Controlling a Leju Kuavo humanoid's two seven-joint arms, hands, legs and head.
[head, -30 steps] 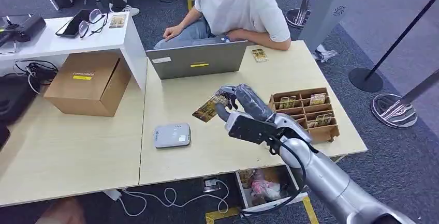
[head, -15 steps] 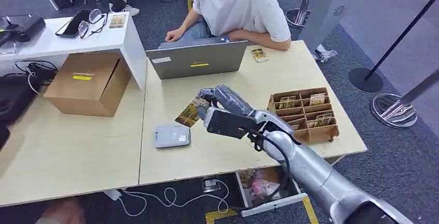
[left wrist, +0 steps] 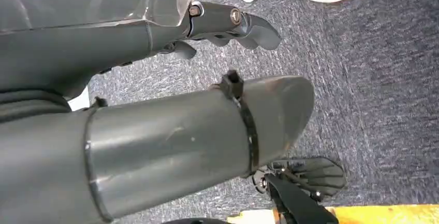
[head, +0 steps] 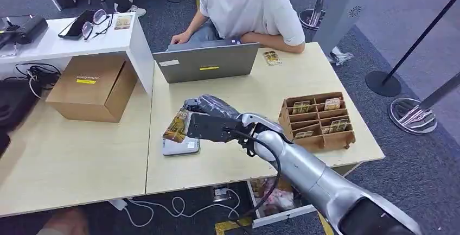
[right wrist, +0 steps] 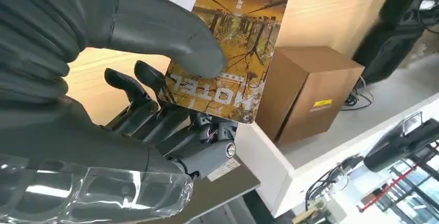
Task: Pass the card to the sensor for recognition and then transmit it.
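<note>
My right hand (head: 209, 118) pinches a yellow-brown hotel card (head: 177, 126) between thumb and fingers and holds it just above the grey sensor box (head: 181, 146) on the table. In the right wrist view the card (right wrist: 233, 48) stands upright under the thick thumb (right wrist: 171, 35), with the darker fingers (right wrist: 155, 105) behind it. My left hand (left wrist: 228, 22) hangs over the carpet with its fingers open and nothing in it.
A wooden divided tray (head: 317, 120) with several more cards sits to the right on the table. A grey laptop (head: 206, 61) stands at the far edge with a person (head: 244, 4) seated behind it. A cardboard box (head: 92, 86) lies at the left.
My right arm has swept left across the table with the card, from beside the wooden tray to over the sensor box. The card stays gripped.
</note>
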